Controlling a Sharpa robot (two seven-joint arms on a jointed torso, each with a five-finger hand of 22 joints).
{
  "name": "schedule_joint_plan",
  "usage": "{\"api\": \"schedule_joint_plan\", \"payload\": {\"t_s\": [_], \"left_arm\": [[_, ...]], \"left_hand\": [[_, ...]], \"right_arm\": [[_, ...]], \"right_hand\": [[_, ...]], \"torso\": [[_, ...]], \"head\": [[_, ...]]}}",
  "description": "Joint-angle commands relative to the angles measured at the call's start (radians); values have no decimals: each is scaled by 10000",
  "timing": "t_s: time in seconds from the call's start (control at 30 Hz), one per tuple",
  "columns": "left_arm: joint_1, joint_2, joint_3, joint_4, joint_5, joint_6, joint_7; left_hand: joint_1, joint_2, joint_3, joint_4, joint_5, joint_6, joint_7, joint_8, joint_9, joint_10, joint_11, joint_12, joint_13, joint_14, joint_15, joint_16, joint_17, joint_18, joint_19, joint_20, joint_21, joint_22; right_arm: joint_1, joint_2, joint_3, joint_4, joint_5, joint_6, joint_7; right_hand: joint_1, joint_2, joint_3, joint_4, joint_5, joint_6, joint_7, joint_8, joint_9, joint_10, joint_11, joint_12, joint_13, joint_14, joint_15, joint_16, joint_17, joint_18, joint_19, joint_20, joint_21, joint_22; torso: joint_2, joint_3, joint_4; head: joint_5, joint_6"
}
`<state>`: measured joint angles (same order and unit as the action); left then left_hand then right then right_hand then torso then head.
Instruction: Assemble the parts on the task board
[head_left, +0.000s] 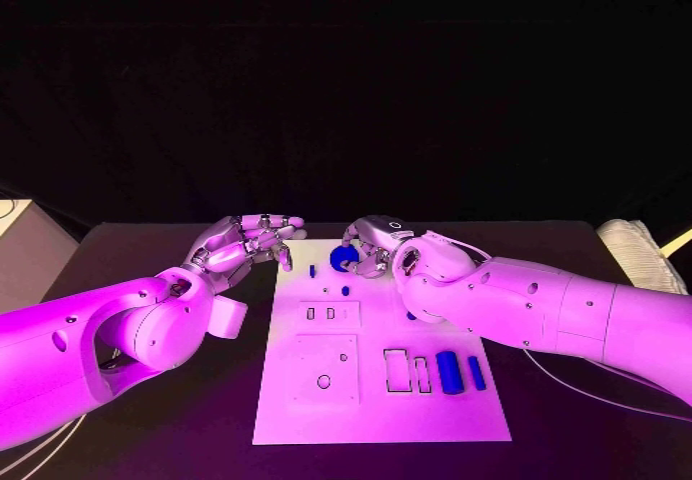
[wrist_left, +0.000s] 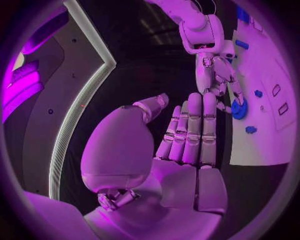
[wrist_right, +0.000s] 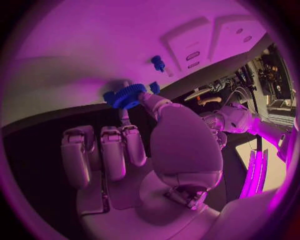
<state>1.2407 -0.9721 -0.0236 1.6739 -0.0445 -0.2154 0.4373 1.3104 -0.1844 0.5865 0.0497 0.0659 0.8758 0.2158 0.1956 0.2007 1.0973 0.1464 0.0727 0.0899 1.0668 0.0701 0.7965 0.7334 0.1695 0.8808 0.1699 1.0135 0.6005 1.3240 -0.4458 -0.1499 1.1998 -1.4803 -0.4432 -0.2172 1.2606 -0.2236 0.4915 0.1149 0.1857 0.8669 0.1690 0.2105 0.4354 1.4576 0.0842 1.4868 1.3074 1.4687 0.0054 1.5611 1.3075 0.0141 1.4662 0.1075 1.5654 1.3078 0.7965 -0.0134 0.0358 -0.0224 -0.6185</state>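
The white task board (head_left: 378, 420) lies in the middle of the black table. My right hand (head_left: 381, 246) is over the board's far end and pinches a blue gear (head_left: 343, 259) between thumb and a finger; in the right wrist view the gear (wrist_right: 128, 96) sits at the fingertips just above the board (wrist_right: 94, 40). Two small blue pegs (head_left: 312, 270) (head_left: 345, 290) stand close by on the board. Two blue cylinders (head_left: 449, 372) (head_left: 476, 372) lie near the board's right side. My left hand (head_left: 245, 245) hovers at the board's far left corner, holding nothing, fingers (wrist_left: 190, 132) extended.
Two raised square plates (head_left: 329, 313) (head_left: 325, 368) with slots and a hole sit on the board's left half. Rectangular recesses (head_left: 395, 368) lie beside the cylinders. A pale ribbed object (head_left: 630, 250) rests at the table's right edge.
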Motion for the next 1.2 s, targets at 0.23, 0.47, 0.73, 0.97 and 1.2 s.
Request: {"api": "schedule_joint_plan", "payload": {"t_s": [0.23,0.47,0.73,0.97,1.2], "left_arm": [[13,9,6,7,27,175,41],[13,33,6,-35,27,174,40],[13,53,6,-50,27,174,33],[13,32,6,-56,27,164,29],[14,22,6,-46,27,151,23]], "left_hand": [[-11,51,51,-2,-53,-46,-24,9,13,-6,0,45,15,-72,22,40,0,150,-83,-1,53,9],[-11,51,51,-2,-53,-46,-24,9,13,-6,0,45,15,-72,22,40,0,150,-83,-1,53,9],[-25,54,47,2,-56,-49,-24,18,33,-4,-2,52,27,-80,18,70,-9,151,-113,-3,94,25],[-25,54,47,2,-56,-49,-24,18,33,-4,-2,52,27,-80,18,70,-9,151,-113,-3,94,25],[-25,54,47,2,-56,-49,-24,18,33,-4,-2,52,27,-80,18,70,-9,151,-113,-3,94,25]], "right_arm": [[-76,-124,-52,56,-7,329,-22],[-100,-168,-53,218,26,187,109],[-115,-196,-54,313,-32,115,47],[-126,-230,-55,310,-61,138,-4],[-130,-172,-57,208,17,127,13]], "right_hand": [[13,51,69,-46,36,166,-20,48,11,51,0,-11,1555,951,48,-5,2323,-141,1046,65,54,2630],[52,47,89,-81,57,188,-28,54,12,43,-8,-18,1548,949,40,-7,2316,-141,1046,60,54,2630],[57,39,89,-88,57,186,-28,51,10,36,-8,-24,1542,945,38,-13,2299,-141,1046,59,54,2630],[57,39,89,-88,57,186,-28,51,10,36,-8,-24,1542,945,38,-13,2299,-141,1046,59,54,2630],[-29,-69,-23,-85,-227,-274,84,-262,-144,-347,83,-340,1181,948,100,-10,2313,-141,1046,90,54,2630]], "torso": [[0,13,-8],[2,14,-3],[2,10,1],[2,8,-7],[5,6,-3]], "head": [[-9,-2],[-23,6],[-31,-4],[-44,-13],[-71,-11]]}}
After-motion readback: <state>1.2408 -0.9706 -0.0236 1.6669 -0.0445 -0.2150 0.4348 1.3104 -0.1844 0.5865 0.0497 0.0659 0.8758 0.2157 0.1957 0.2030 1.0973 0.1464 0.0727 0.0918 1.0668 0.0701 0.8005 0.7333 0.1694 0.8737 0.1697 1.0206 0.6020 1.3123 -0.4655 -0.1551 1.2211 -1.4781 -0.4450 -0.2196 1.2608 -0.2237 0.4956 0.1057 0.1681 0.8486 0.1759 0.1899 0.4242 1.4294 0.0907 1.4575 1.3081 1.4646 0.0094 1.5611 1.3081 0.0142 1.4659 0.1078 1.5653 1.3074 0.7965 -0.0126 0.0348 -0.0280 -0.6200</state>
